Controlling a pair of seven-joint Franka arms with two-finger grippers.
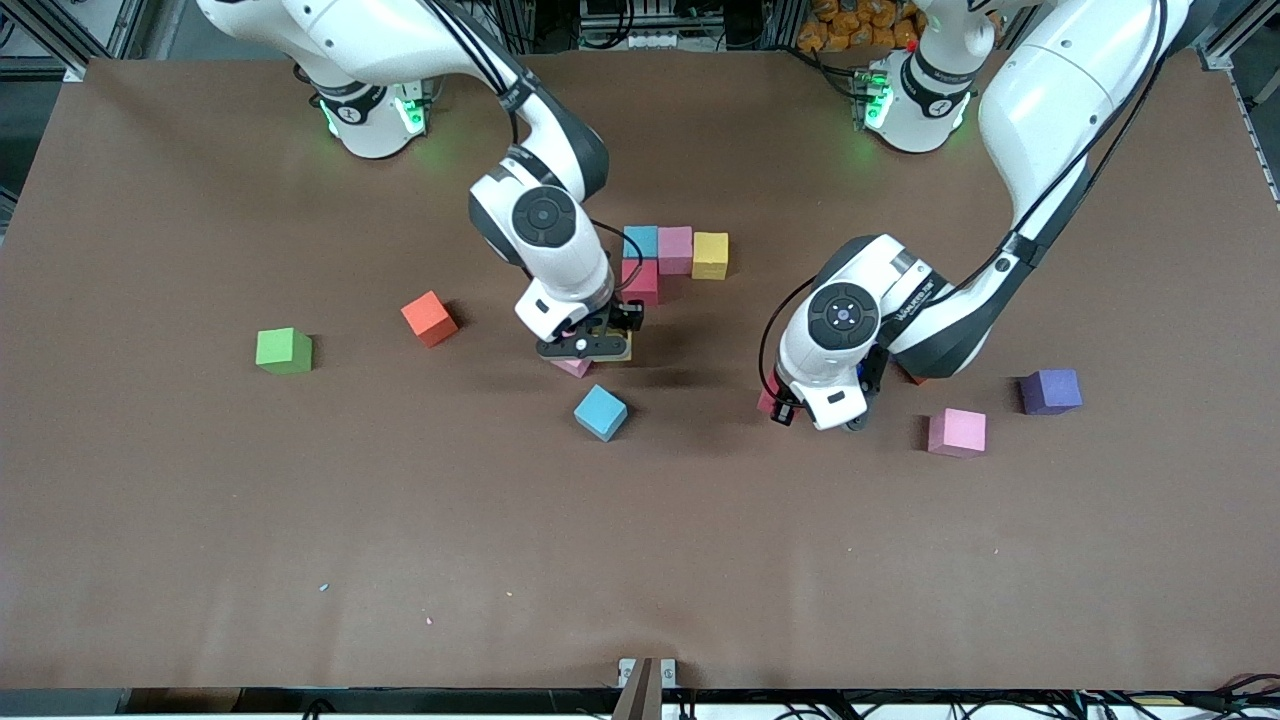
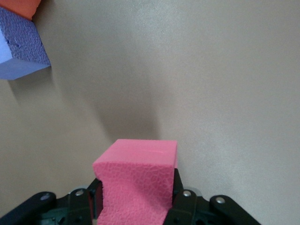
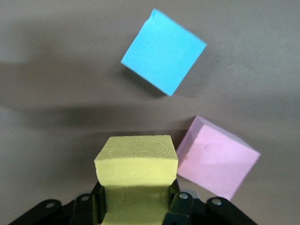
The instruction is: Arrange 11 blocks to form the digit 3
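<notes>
Four blocks touch near the table's middle: cyan (image 1: 640, 242), pink (image 1: 675, 250) and yellow (image 1: 710, 255) in a row, with a red one (image 1: 640, 282) against the cyan one, nearer the front camera. My right gripper (image 1: 592, 345) (image 3: 136, 199) is shut on a yellow block (image 3: 136, 171), just above a loose pale pink block (image 1: 572, 366) (image 3: 218, 159). A loose cyan block (image 1: 600, 412) (image 3: 163, 51) lies nearer the camera. My left gripper (image 1: 792, 405) (image 2: 137, 197) is shut on a deep pink block (image 2: 138, 180) (image 1: 768, 402), well above bare table.
Toward the left arm's end lie a pink block (image 1: 956, 432) and a purple block (image 1: 1050, 391) (image 2: 21, 49), with an orange one (image 2: 21, 5) partly hidden under the left arm. Toward the right arm's end lie an orange block (image 1: 429, 318) and a green cube (image 1: 283, 351).
</notes>
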